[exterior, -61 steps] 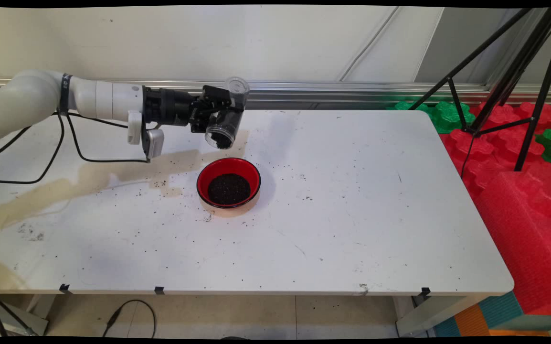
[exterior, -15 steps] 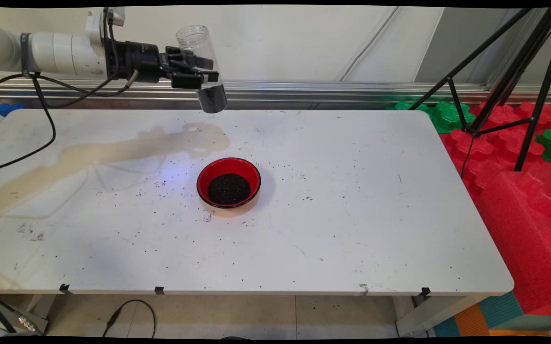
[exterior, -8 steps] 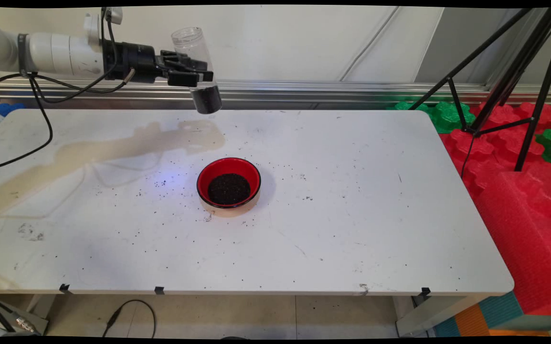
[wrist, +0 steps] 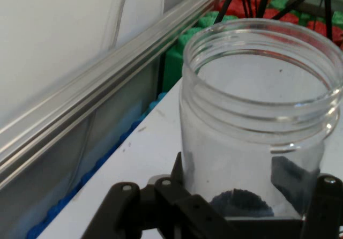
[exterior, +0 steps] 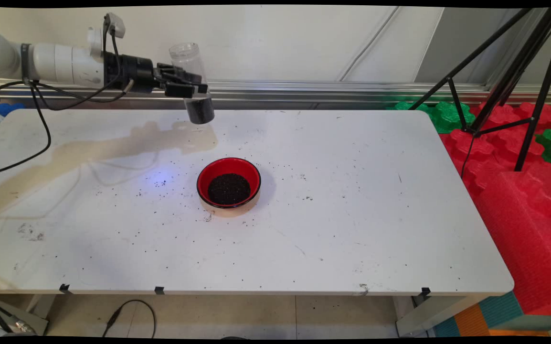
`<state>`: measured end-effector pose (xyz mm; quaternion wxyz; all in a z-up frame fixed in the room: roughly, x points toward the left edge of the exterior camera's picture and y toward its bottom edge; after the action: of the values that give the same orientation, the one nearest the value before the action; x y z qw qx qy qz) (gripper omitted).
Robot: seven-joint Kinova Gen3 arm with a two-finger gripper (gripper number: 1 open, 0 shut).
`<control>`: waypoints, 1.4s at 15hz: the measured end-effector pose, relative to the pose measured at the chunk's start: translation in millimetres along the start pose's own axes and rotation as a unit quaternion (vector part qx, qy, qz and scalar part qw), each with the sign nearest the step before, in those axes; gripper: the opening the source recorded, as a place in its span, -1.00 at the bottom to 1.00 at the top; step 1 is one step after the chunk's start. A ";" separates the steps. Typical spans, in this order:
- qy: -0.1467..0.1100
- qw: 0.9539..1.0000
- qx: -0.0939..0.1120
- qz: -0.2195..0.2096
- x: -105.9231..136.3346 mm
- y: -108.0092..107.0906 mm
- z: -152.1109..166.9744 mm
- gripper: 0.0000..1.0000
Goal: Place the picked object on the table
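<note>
A clear plastic jar (exterior: 193,83) with dark grains in its bottom hangs nearly upright above the table's far left part, mouth up. My gripper (exterior: 190,86) is shut on the jar, reaching in from the left. In the hand view the jar (wrist: 257,121) fills the right half, its open mouth near the top, with the black fingers (wrist: 177,196) clamped round its lower part. A red bowl (exterior: 228,184) holding dark grains stands on the white table (exterior: 352,215) near the middle, in front of and a little right of the jar.
Dark grains lie scattered on the table around the bowl. A metal rail (exterior: 328,91) runs along the wall behind the table. Black tripod legs (exterior: 509,81) and red and green foam blocks (exterior: 519,157) stand at the right. Black cables (exterior: 41,134) hang from the arm.
Four seconds ago the jar was tipped mouth-down over the bowl. It has since been raised and turned upright, and in the last second it has drifted left and down.
</note>
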<state>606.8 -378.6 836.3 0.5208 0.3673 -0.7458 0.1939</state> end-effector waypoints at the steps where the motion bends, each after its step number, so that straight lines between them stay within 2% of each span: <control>1: -0.005 1.000 0.001 0.000 -4.2 -1.7 0.7 -1.00; 9: -0.049 0.999 0.010 0.011 -35.4 -10.4 7.7 -1.00; 21: -0.094 0.995 0.016 0.029 -66.0 -15.6 14.8 -1.00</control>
<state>621.5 -376.0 768.5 0.4369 0.3705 -0.7986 0.1849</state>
